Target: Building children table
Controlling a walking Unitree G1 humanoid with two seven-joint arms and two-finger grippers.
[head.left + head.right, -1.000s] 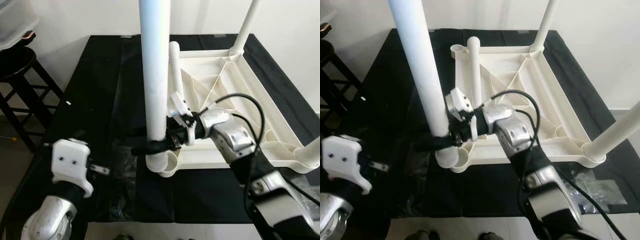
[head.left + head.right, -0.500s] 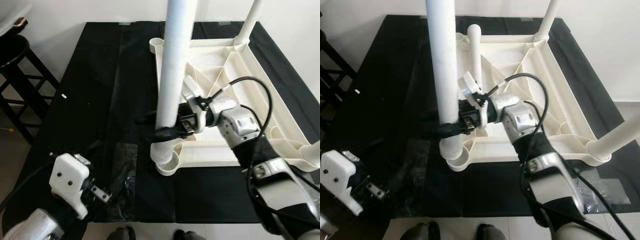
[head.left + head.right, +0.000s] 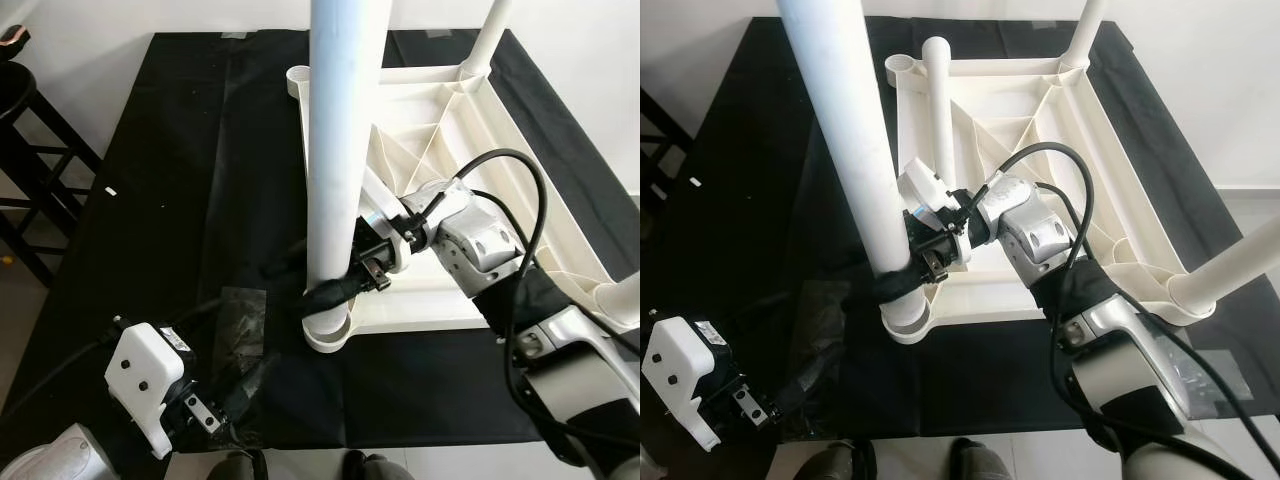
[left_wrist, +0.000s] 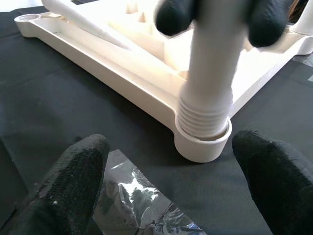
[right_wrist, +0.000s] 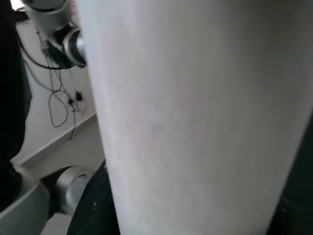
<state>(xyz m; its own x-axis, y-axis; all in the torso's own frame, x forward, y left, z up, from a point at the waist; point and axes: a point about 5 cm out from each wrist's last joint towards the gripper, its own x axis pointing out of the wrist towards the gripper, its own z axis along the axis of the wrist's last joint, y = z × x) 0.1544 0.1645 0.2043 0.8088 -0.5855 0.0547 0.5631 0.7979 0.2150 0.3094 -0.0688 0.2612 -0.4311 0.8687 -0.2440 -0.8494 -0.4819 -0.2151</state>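
Left eye view has the white table leg [image 3: 335, 150] standing upright, long axis vertical, its ribbed lower end seated in the near corner socket [image 3: 327, 331] of the overturned cream tabletop [image 3: 470, 130] lying on the black counter [image 3: 190, 180]; the leg is a plain smooth tube, and it stood slightly more tilted half a second ago; the right end effector [image 3: 335, 290] is clamped around the leg just above the socket; the left end effector [image 4: 171, 171] hangs low, short of that corner, fingers [image 4: 73, 171] spread wide apart and holding nothing; a clear plastic wrapper [image 3: 235, 320] lies just beside it; another leg [image 3: 940, 110] lies flat inside the tabletop, beyond the right end effector.
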